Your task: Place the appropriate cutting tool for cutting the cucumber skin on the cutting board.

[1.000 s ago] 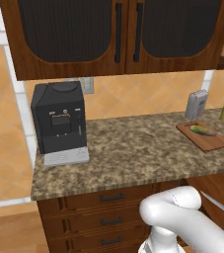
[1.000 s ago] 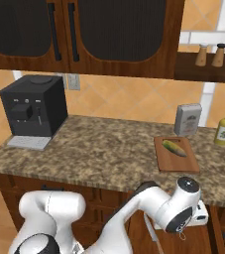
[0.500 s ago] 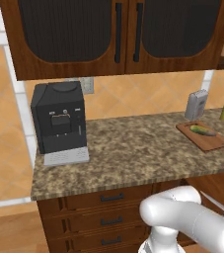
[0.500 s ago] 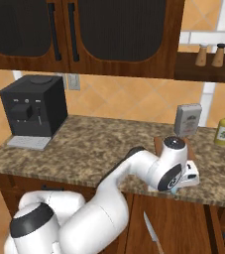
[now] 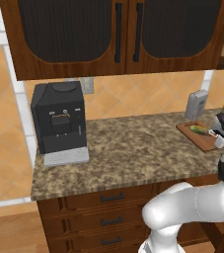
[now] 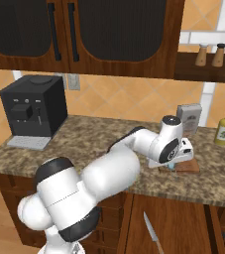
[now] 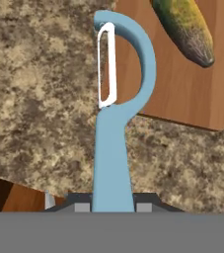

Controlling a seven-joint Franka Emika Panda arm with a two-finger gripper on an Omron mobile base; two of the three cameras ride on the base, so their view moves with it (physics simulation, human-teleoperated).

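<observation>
1. Over the near edge of the cutting board (image 7: 182, 74), the gripper (image 7: 112, 205) holds a teal-blue peeler (image 7: 114, 123) by the lower end of its handle, the two dark finger tips pressed against the handle on either side.
2. In the hand view the peeler's curved head and white blade reach over the corner of the board, while the handle lies above the speckled granite counter (image 7: 34, 99); whether the tool touches the wood cannot be told.
3. The cucumber (image 7: 185, 27) lies on the board (dark green, yellowish along one side), apart from the peeler's head.
4. In the left base view the board (image 5: 202, 137) sits at the far right of the counter (image 5: 128, 148), with the cucumber (image 5: 198, 130) on it and the white hand just beside it.
5. In the right base view the arm bends across the counter and its hand covers most of the board (image 6: 187, 167).
6. A grey canister (image 6: 189, 119) stands behind the board, an oil bottle (image 6: 223, 130) further right, and a black coffee machine (image 5: 60, 121) at the counter's left end.
7. A knife (image 6: 151, 233) shows in the open drawer below the counter.
</observation>
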